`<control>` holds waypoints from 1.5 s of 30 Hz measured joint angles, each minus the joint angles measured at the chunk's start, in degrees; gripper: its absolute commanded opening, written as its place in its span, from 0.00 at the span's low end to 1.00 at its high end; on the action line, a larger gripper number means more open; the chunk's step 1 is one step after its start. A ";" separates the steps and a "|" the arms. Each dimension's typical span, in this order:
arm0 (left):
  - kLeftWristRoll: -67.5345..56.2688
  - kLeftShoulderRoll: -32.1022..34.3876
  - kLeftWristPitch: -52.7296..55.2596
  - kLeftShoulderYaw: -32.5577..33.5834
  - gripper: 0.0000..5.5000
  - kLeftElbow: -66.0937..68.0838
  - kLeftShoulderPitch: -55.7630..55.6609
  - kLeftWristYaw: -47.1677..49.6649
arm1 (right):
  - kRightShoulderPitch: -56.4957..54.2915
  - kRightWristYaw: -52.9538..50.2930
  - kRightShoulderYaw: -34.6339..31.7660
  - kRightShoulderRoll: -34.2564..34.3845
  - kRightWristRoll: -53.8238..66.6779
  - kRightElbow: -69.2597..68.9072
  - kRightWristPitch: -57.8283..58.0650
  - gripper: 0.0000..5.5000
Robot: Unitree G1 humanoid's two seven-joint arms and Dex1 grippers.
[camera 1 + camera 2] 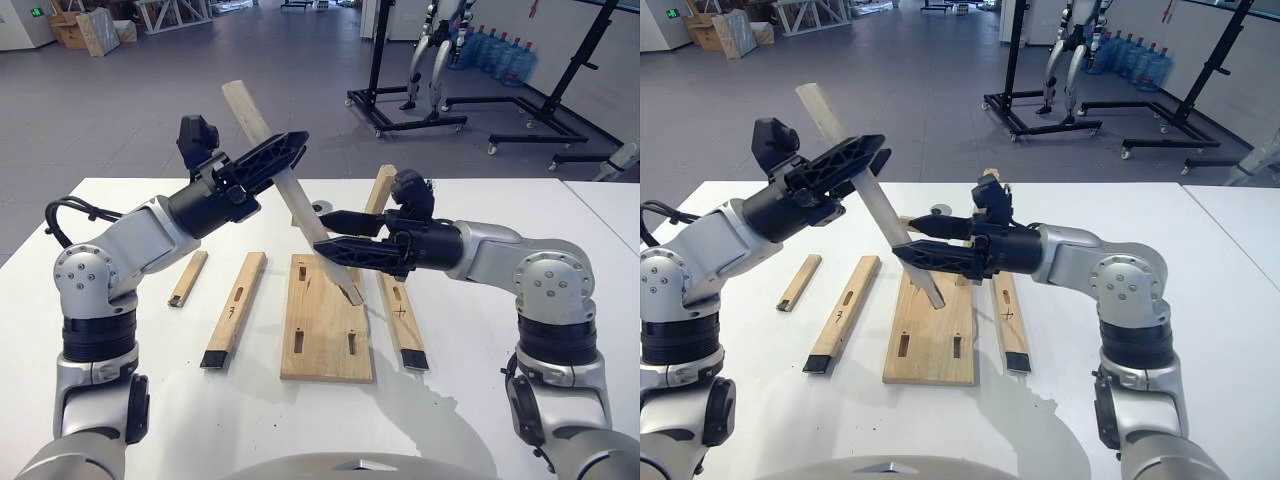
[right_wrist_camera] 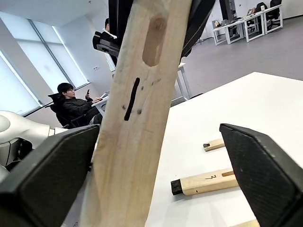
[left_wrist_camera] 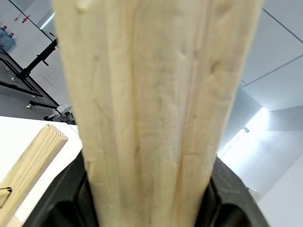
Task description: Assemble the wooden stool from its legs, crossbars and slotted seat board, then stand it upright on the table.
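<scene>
The left hand (image 1: 288, 150) is clamped on a wooden leg (image 1: 252, 113) and holds it tilted across the centre of the frame. The leg's top end points to the upper left, and its lower end hangs over the right part of the seat board (image 1: 325, 352). That board lies flat on the desk (image 1: 460, 345) at lower centre, slots facing up. I cannot tell whether the leg's lower tip touches the board. The right hand (image 1: 320, 230) sits right of centre with its fingers apart, one on each side of the leg's lower half. The right wrist view shows a gap between the wood and each pad, so it grips nothing. A second leg (image 1: 235, 305) lies just left of the board and a short crossbar (image 1: 188, 277) farther left. A third leg (image 1: 403, 320) lies just right of the board, and another leg stands in the board behind the right hand. One leg stands in the board already, so the step in hand looks like seating another leg in a slot, early in the task. The next move probably calls for the right hand to move clear of the leg's lower half. The left hand alone would then bring the leg more upright and line its end up with the nearest slot—squarely, since a tilted end would likely jam or push the loose board aside.
</scene>
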 measured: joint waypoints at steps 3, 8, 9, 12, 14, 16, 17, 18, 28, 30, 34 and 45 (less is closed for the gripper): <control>6.30 2.02 0.01 0.21 0.37 -0.96 1.80 -3.62 | 0.55 0.45 -5.85 -4.44 3.93 0.03 0.56 0.98; 16.61 4.88 -0.86 2.31 0.37 -3.00 5.11 -10.62 | 1.77 -0.24 -14.45 -11.72 8.61 0.51 0.51 0.98; 19.62 5.24 -1.60 2.40 0.37 -4.20 5.72 -12.35 | 3.18 0.29 -14.87 -13.14 8.60 0.05 0.39 0.98; 27.88 6.51 -4.96 2.95 0.37 -8.08 7.19 -16.42 | 9.37 2.82 -14.17 -16.13 5.08 -3.81 -0.50 0.98; 33.97 6.73 -7.71 3.17 0.37 -10.25 9.03 -18.61 | 14.81 4.30 -11.23 -16.69 1.78 -7.88 -1.44 0.98; 41.61 8.18 -10.38 2.22 0.37 -11.61 10.94 -21.02 | 18.06 4.61 -5.36 -16.42 -4.86 -11.44 -4.97 0.98; 45.49 8.98 -11.74 1.52 0.37 -12.15 12.02 -22.56 | 19.25 4.56 -1.25 -16.32 -9.90 -12.88 -7.59 0.98; 48.62 9.54 -12.78 0.49 0.37 -12.43 12.46 -24.22 | 20.17 4.45 3.11 -16.08 -14.67 -13.95 -10.00 0.98; 55.74 2.05 -22.15 -0.11 0.37 -11.74 14.05 -29.12 | 11.29 2.26 33.92 -12.42 -53.99 -8.71 -25.98 0.98; 53.82 0.65 -21.25 0.36 0.37 -10.96 14.09 -27.99 | 10.22 3.35 36.36 -12.73 -57.76 -8.24 -27.12 0.98; 51.35 -1.34 -19.56 1.17 0.37 -9.16 14.12 -27.21 | 9.19 7.27 40.52 -12.71 -62.05 -7.26 -27.69 0.98; 54.97 -5.81 -21.87 0.17 0.37 -7.09 14.41 -28.87 | 5.96 16.35 46.39 -15.05 -72.99 -4.02 -36.73 0.98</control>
